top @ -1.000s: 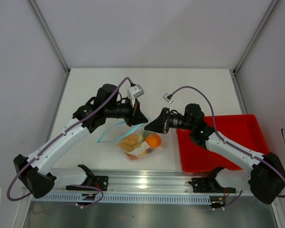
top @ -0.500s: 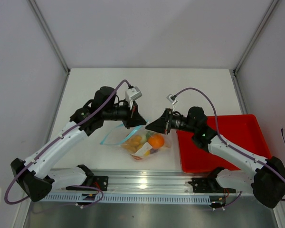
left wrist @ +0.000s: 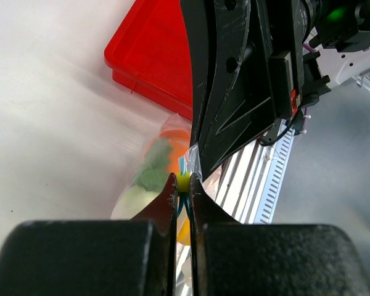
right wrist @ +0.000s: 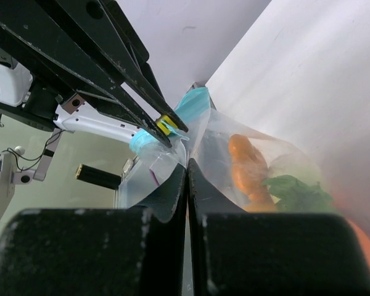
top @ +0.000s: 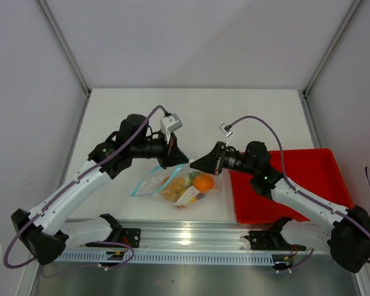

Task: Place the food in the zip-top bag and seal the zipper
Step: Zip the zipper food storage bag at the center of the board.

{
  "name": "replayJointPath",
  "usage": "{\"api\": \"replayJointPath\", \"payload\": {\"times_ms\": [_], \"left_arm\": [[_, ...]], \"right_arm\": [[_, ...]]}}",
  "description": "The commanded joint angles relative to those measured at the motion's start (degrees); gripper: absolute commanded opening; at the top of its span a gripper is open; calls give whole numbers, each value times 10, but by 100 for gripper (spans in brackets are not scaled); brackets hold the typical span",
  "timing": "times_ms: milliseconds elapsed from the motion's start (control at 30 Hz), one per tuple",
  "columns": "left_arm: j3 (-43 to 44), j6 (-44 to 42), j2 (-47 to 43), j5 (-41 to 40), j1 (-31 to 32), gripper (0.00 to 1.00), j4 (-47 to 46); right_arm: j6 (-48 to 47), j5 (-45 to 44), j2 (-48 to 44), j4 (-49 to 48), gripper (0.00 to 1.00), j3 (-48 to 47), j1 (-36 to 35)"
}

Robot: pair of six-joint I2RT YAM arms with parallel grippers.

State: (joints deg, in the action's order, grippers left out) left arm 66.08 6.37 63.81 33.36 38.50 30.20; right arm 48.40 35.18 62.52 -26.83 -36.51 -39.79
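On the white table (top: 253, 111), just left of the red rectangular plastic tray (top: 308, 179), lies the clear floppy plastic zip-top bag (top: 172, 185), its top edge lifted between the arms. The left gripper (left wrist: 182, 182) pinches the thin light-blue zipper strip (right wrist: 192, 103). The right gripper (right wrist: 186, 163), close beside it, pinches the bag's clear edge. Inside the bag sit an orange round toy fruit (top: 203, 182) and yellow toy pieces (top: 172, 185).

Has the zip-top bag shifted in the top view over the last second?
Yes, slightly. The zip-top bag, with its orange fruit, has edged toward the red tray, and its left corner has swung toward the near rail.
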Motion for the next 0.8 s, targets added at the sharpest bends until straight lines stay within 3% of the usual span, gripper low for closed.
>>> {"api": "replayJointPath", "payload": {"times_ms": [0,267,400,433,467,567,667,767], "left_arm": [[-11,-11,-27,9,-2,1,31],[-15,-10,-38,23,-4,1,31],[3,-1,-31,47,-5,1,23],[7,0,-27,51,-5,1,22],[10,1,-26,56,-5,1,21],[26,6,-14,71,-5,1,20],[38,7,-5,89,-4,1,19],[40,7,-2,101,-5,0,18]], "right_arm": [[6,-34,-20,-45,0,4,4],[-9,-17,-8,-50,0,5,4],[-47,108,31,-31,0,-33,-4],[-80,112,32,-12,2,-39,-7],[-102,113,30,10,20,-57,-11],[-181,111,27,108,39,-92,-18],[-227,137,28,154,46,-109,-18],[-268,159,44,195,45,-134,-18]]}}
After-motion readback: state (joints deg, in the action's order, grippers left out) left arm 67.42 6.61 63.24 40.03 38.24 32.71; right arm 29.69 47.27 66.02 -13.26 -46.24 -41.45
